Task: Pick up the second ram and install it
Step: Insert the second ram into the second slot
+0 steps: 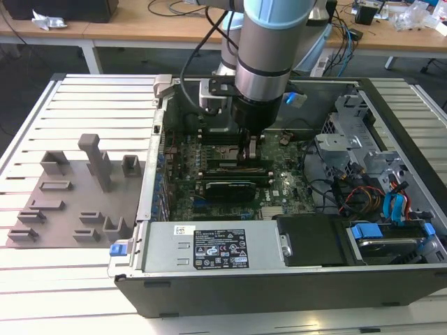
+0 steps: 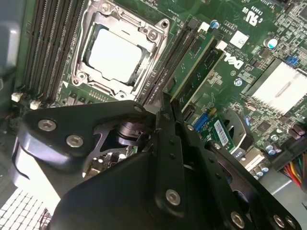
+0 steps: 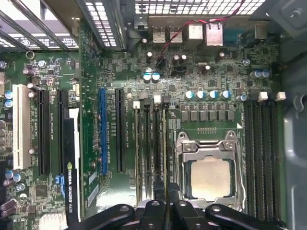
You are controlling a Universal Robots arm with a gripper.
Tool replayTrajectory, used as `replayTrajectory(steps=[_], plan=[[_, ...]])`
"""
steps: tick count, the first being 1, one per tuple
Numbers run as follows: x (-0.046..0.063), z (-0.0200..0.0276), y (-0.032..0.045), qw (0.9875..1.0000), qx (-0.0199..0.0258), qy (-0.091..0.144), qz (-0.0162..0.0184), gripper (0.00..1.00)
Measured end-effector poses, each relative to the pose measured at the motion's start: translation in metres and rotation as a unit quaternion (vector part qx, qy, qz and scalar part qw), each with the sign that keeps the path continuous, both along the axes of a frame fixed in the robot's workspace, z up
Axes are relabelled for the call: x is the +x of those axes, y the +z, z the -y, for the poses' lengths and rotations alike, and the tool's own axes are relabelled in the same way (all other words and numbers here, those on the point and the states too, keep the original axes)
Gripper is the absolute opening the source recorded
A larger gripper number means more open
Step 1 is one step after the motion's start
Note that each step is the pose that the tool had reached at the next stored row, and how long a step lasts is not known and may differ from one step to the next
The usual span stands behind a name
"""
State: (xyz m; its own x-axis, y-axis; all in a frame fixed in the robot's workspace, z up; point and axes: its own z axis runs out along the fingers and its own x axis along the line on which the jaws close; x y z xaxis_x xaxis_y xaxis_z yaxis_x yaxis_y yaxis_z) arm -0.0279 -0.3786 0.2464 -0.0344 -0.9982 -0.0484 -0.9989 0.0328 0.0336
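Note:
The second ram [image 3: 166, 143] is held on edge above the memory slots, a thin green stick seen from above. My gripper [image 3: 166, 203] has its black fingers pressed together on the stick's middle. In the second wrist view the gripper [image 2: 163, 108] meets the same stick [image 2: 172, 55] beside the silver socket [image 2: 117, 52]. Another green stick [image 2: 196, 67] sits in a slot with white clips, farther from the socket. The exterior view has the gripper [image 1: 251, 155] reaching straight down into the open computer case, onto the motherboard [image 1: 279, 185].
A wide black card [image 1: 227, 187] lies just in front of the memory slots. The power supply [image 1: 209, 248] with its white label fills the case front. Drive cages and loose cables [image 1: 377, 181] crowd the exterior view's right. Grey holder blocks [image 1: 94, 160] stand outside the case.

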Motion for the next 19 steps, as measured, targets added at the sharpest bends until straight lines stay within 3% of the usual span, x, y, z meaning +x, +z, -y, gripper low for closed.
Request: replayTrajectory(steps=[9,19], plan=[[-0.004,0.0021,-0.0121,1.0,0.0,0.0,0.0,0.13],[-0.005,0.0035,-0.0178,1.0,-0.0002,0.0,-0.0001,0.13]])
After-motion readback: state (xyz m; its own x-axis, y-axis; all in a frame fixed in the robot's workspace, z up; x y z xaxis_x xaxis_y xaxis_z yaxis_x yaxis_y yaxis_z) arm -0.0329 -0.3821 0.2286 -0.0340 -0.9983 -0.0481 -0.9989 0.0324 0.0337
